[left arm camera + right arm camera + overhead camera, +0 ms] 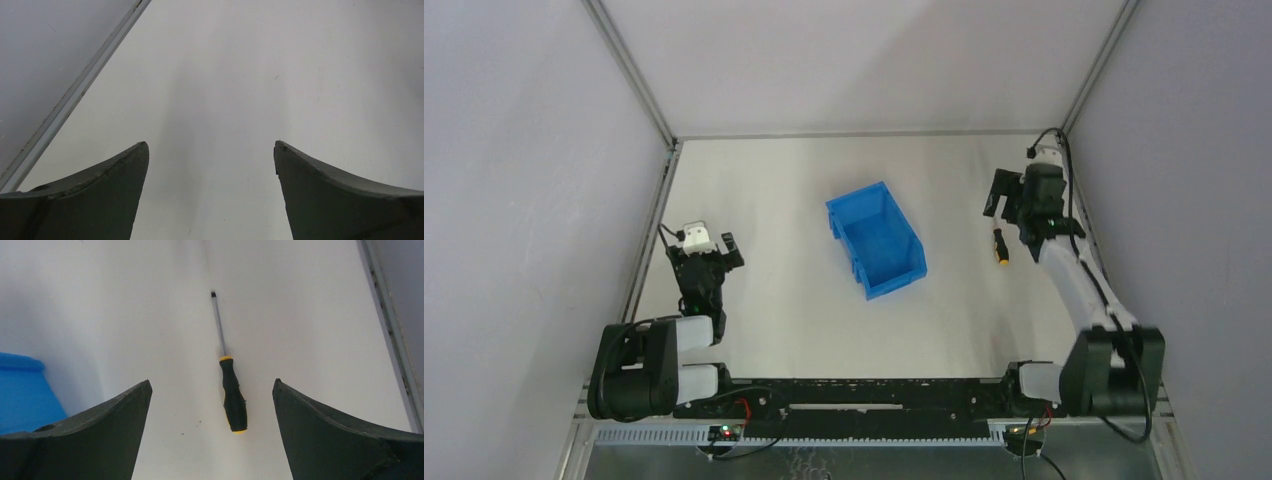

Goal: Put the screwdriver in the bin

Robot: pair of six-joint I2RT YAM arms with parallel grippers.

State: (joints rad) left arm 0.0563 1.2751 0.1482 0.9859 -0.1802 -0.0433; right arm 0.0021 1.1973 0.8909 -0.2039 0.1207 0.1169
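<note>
Right gripper (212,382) gapes wide above the screwdriver (226,371) lying flat near the right edge of the table (764,300), bin (879,245) mid-table, left gripper (211,145) also spread; an off-centre pinch could roll the slim handle away.

A: How is the light?
B: Bright, even and soft, no source in view. The table (764,200) has a dull sheen, no hard glare.
A: Shadows?
B: Faint: a grey blur just beside the bin (20,390), a thin one along the screwdriver (232,395) right of the bin.
A: Sharpness?
B: Screwdriver crisp; the fingers (90,440) of the right gripper (211,381), at the frame's bottom, look dark, slightly soft.
</note>
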